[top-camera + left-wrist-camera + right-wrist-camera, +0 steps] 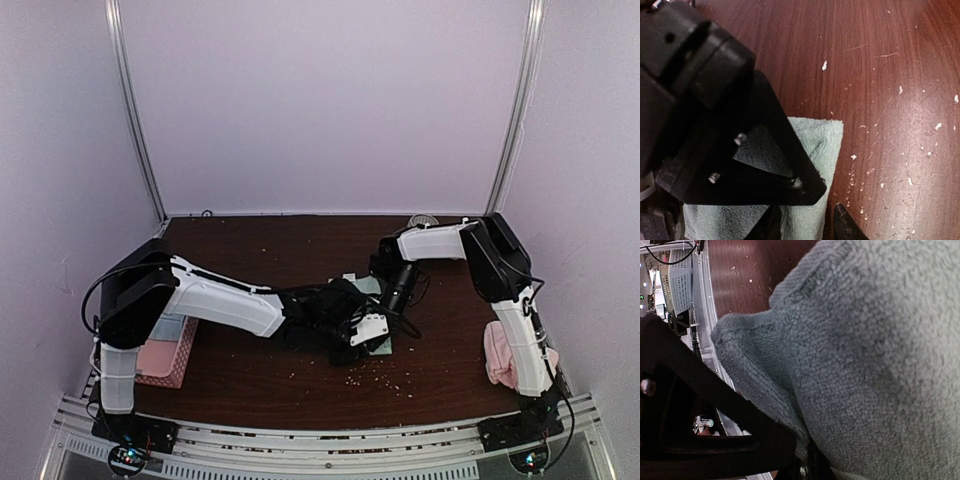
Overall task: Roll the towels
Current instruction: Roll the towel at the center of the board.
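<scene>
The table (250,250) is dark reddish-brown wood flecked with white crumbs (824,65). The mint towel (815,150) at its middle is plain pale green; the pink towel (497,355) at its right edge is light pink.

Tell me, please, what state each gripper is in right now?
Left gripper: jaws apart around the mint towel; grip cannot be told.
Right gripper: closed on the mint towel.

Mint towel (817,145) — half hidden, cut off below.
</scene>
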Action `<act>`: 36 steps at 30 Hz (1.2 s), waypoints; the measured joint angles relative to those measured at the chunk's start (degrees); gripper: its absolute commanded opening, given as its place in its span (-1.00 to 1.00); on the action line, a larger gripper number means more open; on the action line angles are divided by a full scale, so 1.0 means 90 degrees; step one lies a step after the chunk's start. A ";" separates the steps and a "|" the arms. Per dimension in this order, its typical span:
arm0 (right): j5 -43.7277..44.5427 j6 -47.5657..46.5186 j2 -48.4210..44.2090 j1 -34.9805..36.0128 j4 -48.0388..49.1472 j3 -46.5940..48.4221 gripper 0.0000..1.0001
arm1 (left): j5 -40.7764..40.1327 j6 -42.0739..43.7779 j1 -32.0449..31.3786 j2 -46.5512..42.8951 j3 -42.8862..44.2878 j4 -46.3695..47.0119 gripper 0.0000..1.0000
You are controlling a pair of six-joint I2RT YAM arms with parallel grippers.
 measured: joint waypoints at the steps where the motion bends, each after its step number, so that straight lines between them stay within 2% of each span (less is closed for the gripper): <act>1: -0.0002 0.0010 -0.0007 0.0000 0.0015 -0.0017 -0.92 | -0.0010 0.0044 0.0000 0.0056 0.0036 -0.0034 -0.36; 7: -0.0012 0.0078 -0.0051 0.0000 0.0095 -0.0087 -0.91 | -0.0051 0.0187 0.0000 0.0155 0.0056 -0.0194 -0.55; 13: -0.0041 0.0090 -0.0056 0.0000 0.0095 -0.0097 -0.86 | -0.0080 0.0197 0.0000 0.0155 0.0056 -0.0209 -0.98; 16: -0.0068 0.0005 -0.0092 0.0000 0.0092 -0.0117 -0.68 | -0.0075 0.0192 0.0000 0.0155 0.0056 -0.0219 -1.00; 19: -0.0102 -0.0226 -0.0189 -0.0005 -0.0027 -0.0134 -0.39 | -0.0034 0.0187 0.0000 0.0155 0.0056 -0.0223 -1.00; 21: -0.0087 -0.0352 -0.0335 -0.0022 -0.0061 -0.0155 -0.33 | 0.0007 0.0170 0.0000 0.0155 0.0058 -0.0221 -1.00; 25: 0.0027 -0.0454 -0.0782 -0.0223 -0.0056 -0.0112 -0.41 | 0.0107 0.0095 0.0012 0.0153 0.0058 -0.0231 -1.00; 28: 0.0165 -0.0160 -0.0918 -0.0532 0.0134 0.0148 -0.51 | 0.0214 -0.0010 0.0024 0.0117 0.0058 -0.0311 -1.00; 32: 0.0646 0.0508 -0.0821 -0.0809 0.0833 0.0330 -0.56 | 0.0379 -0.0216 0.0022 0.0053 0.0058 -0.0474 -1.00; 36: 0.1086 0.0889 -0.0449 -0.0675 0.1258 0.0449 -0.58 | 0.0556 -0.0474 0.0022 -0.0019 0.0058 -0.0651 -1.00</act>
